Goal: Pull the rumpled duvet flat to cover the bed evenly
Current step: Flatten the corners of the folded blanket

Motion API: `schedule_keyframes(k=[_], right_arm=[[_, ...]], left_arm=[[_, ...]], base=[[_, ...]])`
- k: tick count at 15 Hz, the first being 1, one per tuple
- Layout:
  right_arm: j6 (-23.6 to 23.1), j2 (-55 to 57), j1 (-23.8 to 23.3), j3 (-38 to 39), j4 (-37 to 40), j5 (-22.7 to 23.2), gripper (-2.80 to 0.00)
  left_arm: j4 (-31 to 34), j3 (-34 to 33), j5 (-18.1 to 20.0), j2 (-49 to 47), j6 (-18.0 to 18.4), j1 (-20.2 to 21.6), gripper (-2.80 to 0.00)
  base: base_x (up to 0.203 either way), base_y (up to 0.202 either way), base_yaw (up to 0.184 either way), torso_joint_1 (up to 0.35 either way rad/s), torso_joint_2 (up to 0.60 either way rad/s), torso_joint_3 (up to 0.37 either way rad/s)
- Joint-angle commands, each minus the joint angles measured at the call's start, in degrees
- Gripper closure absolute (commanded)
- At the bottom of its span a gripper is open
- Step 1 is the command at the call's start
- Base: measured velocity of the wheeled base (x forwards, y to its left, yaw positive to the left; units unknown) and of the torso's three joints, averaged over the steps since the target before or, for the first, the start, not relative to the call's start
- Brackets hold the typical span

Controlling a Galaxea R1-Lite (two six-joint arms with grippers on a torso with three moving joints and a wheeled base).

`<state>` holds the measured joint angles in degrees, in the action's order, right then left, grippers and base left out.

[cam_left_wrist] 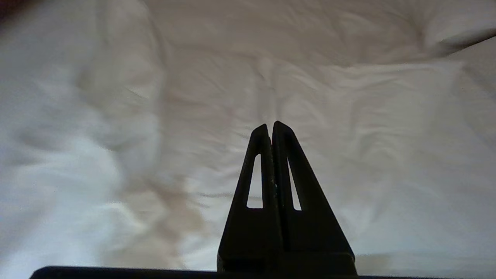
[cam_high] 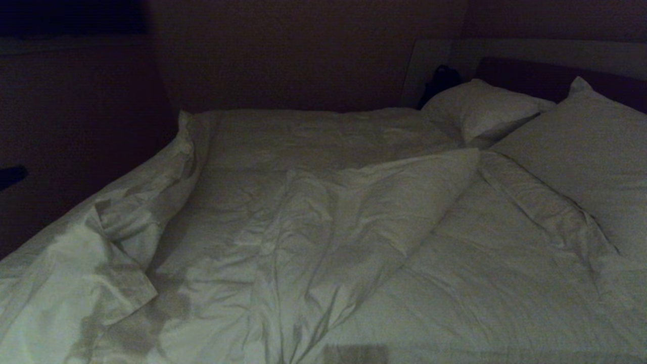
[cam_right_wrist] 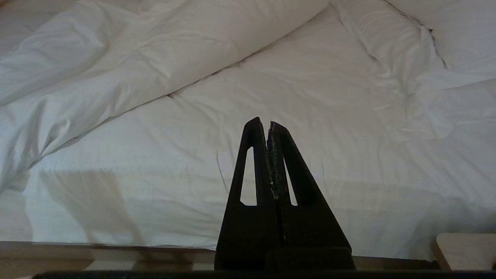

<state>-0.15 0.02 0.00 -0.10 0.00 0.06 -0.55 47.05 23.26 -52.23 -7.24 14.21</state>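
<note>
The white duvet [cam_high: 323,232] lies rumpled on the bed [cam_high: 530,76]. A thick fold runs diagonally up to a corner near the pillows, and a bunched ridge [cam_high: 151,192] lines the bed's left side. Only my left gripper's tip shows in the head view, at the left edge. My left gripper [cam_left_wrist: 270,124] is shut with nothing between its fingers, hovering over creased white duvet [cam_left_wrist: 348,116]. My right gripper [cam_right_wrist: 262,121] is also shut and empty. It sits by the bed's near edge, with the duvet's fold [cam_right_wrist: 155,58] beyond it and flatter white bedding just ahead.
Two white pillows [cam_high: 480,108] [cam_high: 581,151] lean at the dark headboard on the right. A dark object [cam_high: 442,76] sits behind the far pillow. The bed's pale base edge [cam_right_wrist: 116,252] and a pale wooden corner [cam_right_wrist: 461,248] lie below the right gripper.
</note>
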Motion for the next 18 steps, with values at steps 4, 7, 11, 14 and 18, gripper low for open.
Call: schedule_keyframes(k=[4, 7, 11, 14, 18], right_arm=[[0.0, 0.1, 0.0, 0.0, 0.0, 0.0, 0.0], [0.0, 0.1, 0.0, 0.0, 0.0, 0.0, 0.0], [0.0, 0.1, 0.0, 0.0, 0.0, 0.0, 0.0], [0.0, 0.1, 0.0, 0.0, 0.0, 0.0, 0.0], [0.0, 0.1, 0.1, 0.0, 0.0, 0.0, 0.0]], left_arm=[[0.0, -6.7, -13.9, 13.5, 9.1, 0.1, 0.0], [1.4, -8.6, -18.3, 17.1, 12.1, -0.1, 0.0], [2.0, -10.5, -26.9, 21.3, 15.1, -8.4, 0.0], [2.2, -12.6, -30.9, 24.8, 16.4, -11.0, 0.0], [3.2, -19.8, -31.3, 35.1, 17.2, -11.3, 0.0]], base=[[0.0, 0.0, 0.0, 0.0, 0.0, 0.0], [0.0, 0.0, 0.0, 0.0, 0.0, 0.0], [0.0, 0.0, 0.0, 0.0, 0.0, 0.0], [0.0, 0.0, 0.0, 0.0, 0.0, 0.0], [0.0, 0.0, 0.0, 0.0, 0.0, 0.0]])
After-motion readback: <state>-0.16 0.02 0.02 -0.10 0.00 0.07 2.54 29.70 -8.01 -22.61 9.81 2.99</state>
